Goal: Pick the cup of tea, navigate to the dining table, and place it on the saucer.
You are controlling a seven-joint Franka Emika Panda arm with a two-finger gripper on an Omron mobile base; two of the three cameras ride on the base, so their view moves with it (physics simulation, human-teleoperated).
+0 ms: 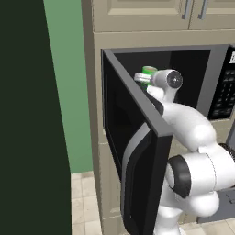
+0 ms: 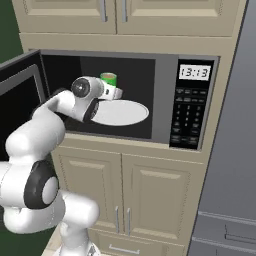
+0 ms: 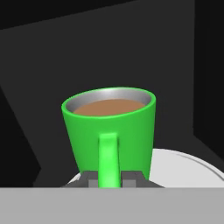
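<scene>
So the gripper (image 3: 109, 178) has its two dark fingertips (image 3: 90, 179) pinched tight on either side of the handle of the cup of tea (image 3: 109, 131), basically clamped on it. The cup's a glossy bright green mug, standing upright, handle pointing back at the hand, light brown tea inside. It sits above the round white turntable plate (image 2: 122, 112) inside the dark microwave (image 2: 192, 102). The microwave door (image 1: 133, 151) swings wide open right beside the arm. Beige cabinets (image 2: 132, 195) all around.
</scene>
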